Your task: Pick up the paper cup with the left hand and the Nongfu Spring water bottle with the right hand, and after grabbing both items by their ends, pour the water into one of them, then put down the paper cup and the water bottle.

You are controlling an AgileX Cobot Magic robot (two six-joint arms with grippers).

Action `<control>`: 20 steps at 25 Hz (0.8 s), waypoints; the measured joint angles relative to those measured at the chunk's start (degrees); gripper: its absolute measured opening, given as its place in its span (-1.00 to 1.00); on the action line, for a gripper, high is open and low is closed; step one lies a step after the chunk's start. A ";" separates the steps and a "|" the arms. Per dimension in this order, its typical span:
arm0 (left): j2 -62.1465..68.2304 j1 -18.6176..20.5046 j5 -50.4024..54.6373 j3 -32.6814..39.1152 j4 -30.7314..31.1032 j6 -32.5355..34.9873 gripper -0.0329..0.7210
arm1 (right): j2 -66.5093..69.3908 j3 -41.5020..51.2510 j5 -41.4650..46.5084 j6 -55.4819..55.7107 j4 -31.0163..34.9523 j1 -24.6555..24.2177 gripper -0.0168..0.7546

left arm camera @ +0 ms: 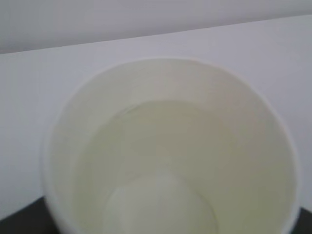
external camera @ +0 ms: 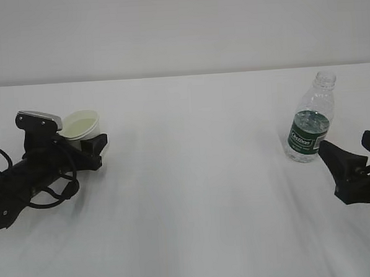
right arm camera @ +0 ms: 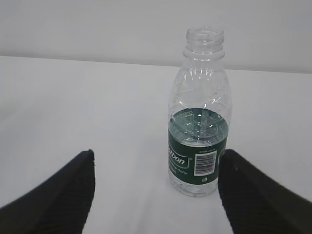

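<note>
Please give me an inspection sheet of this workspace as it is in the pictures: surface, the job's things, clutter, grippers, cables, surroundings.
Surface: white table, bare between the arms.
Cup: on the left, between the left gripper's fingers, mouth tilted toward the camera; pale cream inside. Whether it is lifted, cannot tell.
Bottle: upright on the table at right, no cap, green label; water level unclear.
Clutter: nothing seen.
Left gripper: around the cup; contact cannot be told.
Right gripper: open, just short of the bottle, not touching.
Cables: black loops on the left arm, lying low by the table.
Surroundings: plain pale wall behind.
</note>
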 joint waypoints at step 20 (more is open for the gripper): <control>-1.52 0.00 0.00 2.17 -0.51 0.17 0.65 | 0.00 0.00 0.00 0.00 0.00 0.00 0.57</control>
